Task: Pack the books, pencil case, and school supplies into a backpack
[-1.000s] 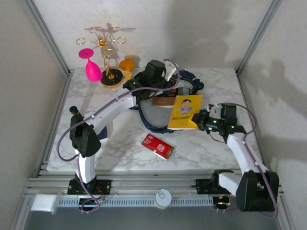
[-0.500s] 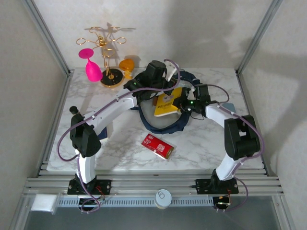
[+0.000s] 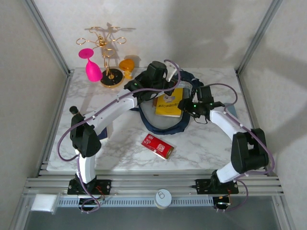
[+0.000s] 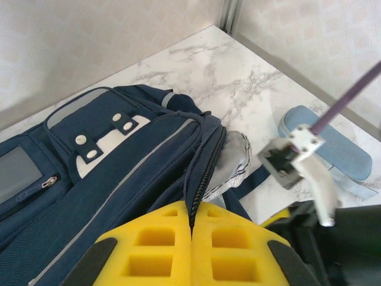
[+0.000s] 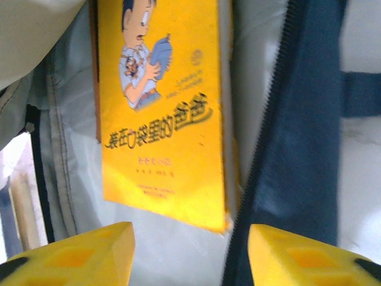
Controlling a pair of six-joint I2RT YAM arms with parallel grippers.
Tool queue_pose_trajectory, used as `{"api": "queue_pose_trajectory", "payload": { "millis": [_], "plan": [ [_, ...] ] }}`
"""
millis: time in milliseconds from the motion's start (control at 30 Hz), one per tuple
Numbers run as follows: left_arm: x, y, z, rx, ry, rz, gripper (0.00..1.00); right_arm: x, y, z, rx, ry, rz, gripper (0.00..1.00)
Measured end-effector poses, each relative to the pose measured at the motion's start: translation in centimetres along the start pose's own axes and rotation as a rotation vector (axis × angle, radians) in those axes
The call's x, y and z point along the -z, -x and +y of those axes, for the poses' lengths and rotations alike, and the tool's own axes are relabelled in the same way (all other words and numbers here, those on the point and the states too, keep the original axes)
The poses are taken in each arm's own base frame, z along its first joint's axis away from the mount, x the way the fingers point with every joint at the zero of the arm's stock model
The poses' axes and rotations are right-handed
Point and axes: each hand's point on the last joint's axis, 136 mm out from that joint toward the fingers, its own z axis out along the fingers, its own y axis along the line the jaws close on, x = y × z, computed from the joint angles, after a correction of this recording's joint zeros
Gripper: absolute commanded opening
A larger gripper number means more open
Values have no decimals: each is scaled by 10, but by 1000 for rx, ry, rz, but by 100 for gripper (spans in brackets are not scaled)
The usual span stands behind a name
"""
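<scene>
Viewing the cell from the top camera, we find the large navy-blue fabric backpack point(image 3: 163, 128) lying open at the middle rear of the white marble-patterned table point(image 3: 206, 143). The bright yellow paperback book with a cartoon figure point(image 3: 169, 101) lies flat inside the open main compartment, cover up, on the pale grey lining.

Left gripper point(image 4: 191, 229) — the two yellow pads are pressed together with no gap. The zip edge of the backpack mouth runs straight into the seam between them, so we read this as a pinch on that edge. In the left wrist view, the front pocket with its white snap patch point(image 4: 110, 134) lies to the left of the zip.

Right gripper point(image 5: 189, 247) — the yellow fingers point(image 5: 77, 253) stand well apart with nothing clamped. Between them we see only the grey lining and the dark zip edge. The book's near corner lies just beyond the fingertips, apart from both.

The slim grey-blue oblong pencil case point(image 4: 333, 149) rests on the table to the right of the backpack, outside it. The flat red rectangular box with a white label point(image 3: 157, 145) lies on the table in front of the backpack, apart from it. At the rear left corner stand a gold wire rack point(image 3: 106, 45) and a pink goblet point(image 3: 91, 67).
</scene>
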Motion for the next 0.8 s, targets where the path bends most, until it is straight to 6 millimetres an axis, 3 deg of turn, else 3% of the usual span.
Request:
{"api": "queue_pose_trajectory", "payload": {
  "millis": [100,267,433,567,800],
  "plan": [
    [-1,-2,-2,-2,-4,5,0,4,-12,4,39,-25,11,39],
    [-1,-3,-6,-2,-9,7,0,-16,-52,24,125,-25,110,25],
    [-2,-4,-6,2,-9,9,0,-50,-72,6,126,-98,182,17],
    [-3,-6,-9,1,-20,13,0,-59,-65,-4,134,-144,141,14],
    [-3,-6,-14,0,-42,16,0,-78,-30,8,157,-117,-9,14]
  ]
}}
